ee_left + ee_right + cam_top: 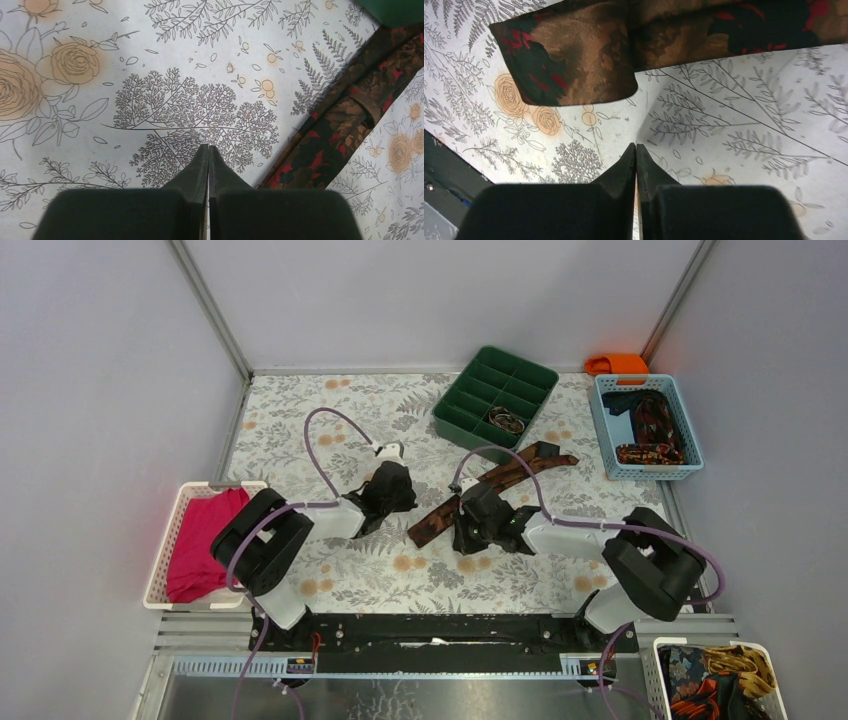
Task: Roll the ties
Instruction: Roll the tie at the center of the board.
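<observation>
One brown and dark tie with red flecks [500, 485] lies flat and diagonal across the flowered table. Its wide end [574, 65] is just beyond my right gripper [636, 146], which is shut with nothing between its fingers and hovers close above the table, clear of the fabric. In the top view the right gripper [460, 538] is at the tie's lower left part. My left gripper [208, 147] is also shut and empty over bare tablecloth, with the tie [345, 125] off to its right. From above, the left gripper [400, 502] is left of the tie.
A green compartment tray [470, 390] at the back holds a rolled tie [507, 420]. A blue basket [612, 430] at the right holds more ties, with an orange cloth [618, 363] behind it. A white basket [165, 550] with magenta cloth is at the left; another white basket [770, 680] is at the near right.
</observation>
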`<move>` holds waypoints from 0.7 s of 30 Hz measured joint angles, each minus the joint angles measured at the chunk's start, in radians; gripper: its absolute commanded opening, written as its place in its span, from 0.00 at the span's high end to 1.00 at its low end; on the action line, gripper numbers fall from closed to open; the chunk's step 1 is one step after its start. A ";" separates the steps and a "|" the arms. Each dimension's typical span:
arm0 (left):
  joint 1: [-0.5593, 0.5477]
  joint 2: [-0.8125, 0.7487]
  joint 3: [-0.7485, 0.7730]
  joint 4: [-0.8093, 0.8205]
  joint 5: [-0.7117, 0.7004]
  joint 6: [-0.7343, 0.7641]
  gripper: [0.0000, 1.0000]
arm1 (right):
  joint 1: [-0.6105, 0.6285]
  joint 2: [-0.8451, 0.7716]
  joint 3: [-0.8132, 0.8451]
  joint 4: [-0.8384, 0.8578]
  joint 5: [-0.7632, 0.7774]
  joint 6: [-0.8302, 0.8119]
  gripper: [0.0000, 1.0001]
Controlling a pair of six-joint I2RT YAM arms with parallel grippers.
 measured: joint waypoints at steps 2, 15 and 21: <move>0.000 0.006 0.000 0.006 0.011 0.004 1.00 | 0.010 0.031 0.000 0.024 0.000 0.010 0.98; -0.012 -0.003 -0.099 0.121 0.061 -0.030 1.00 | 0.027 0.189 0.079 0.206 -0.001 0.050 1.00; -0.045 -0.009 -0.127 0.160 0.079 -0.054 1.00 | 0.028 0.222 0.113 0.212 -0.005 0.051 1.00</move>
